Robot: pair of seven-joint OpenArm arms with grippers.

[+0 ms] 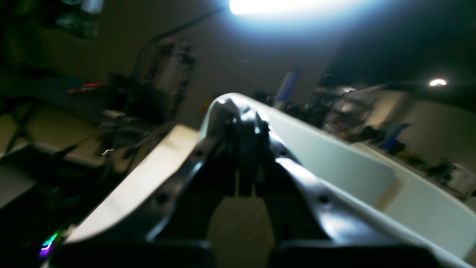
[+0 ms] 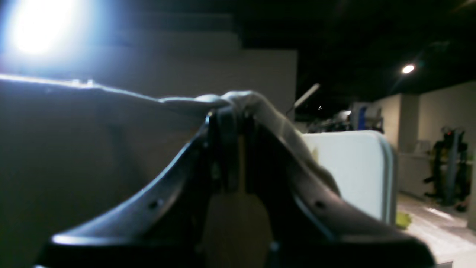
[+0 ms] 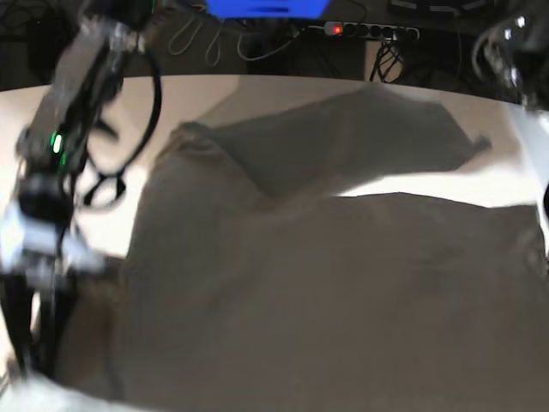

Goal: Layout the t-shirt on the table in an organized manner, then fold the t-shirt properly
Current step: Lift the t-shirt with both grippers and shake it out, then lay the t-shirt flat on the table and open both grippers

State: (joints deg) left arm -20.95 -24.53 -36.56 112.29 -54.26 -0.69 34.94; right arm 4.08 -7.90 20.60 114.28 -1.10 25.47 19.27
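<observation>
The grey-beige t-shirt (image 3: 326, 300) hangs lifted and spread wide, close to the base camera, filling the lower part of that view. Its far part trails onto the white table (image 3: 34, 112). In the left wrist view my left gripper (image 1: 245, 111) is shut, with a pale strip of the t-shirt (image 1: 160, 171) running off its tip. My right gripper (image 2: 232, 108) is shut too. The t-shirt (image 2: 275, 119) drapes over its tip, and a taut edge stretches away to the left. In the base view the cloth and the frame edges hide my left gripper, but my right gripper's dark fingers show at the lower left.
My right arm (image 3: 60, 146) stands at the base view's left with looping black cables. A power strip (image 3: 369, 30) and more cables lie behind the table's far edge. A white panel with a rounded corner (image 2: 346, 167) stands beyond the right gripper.
</observation>
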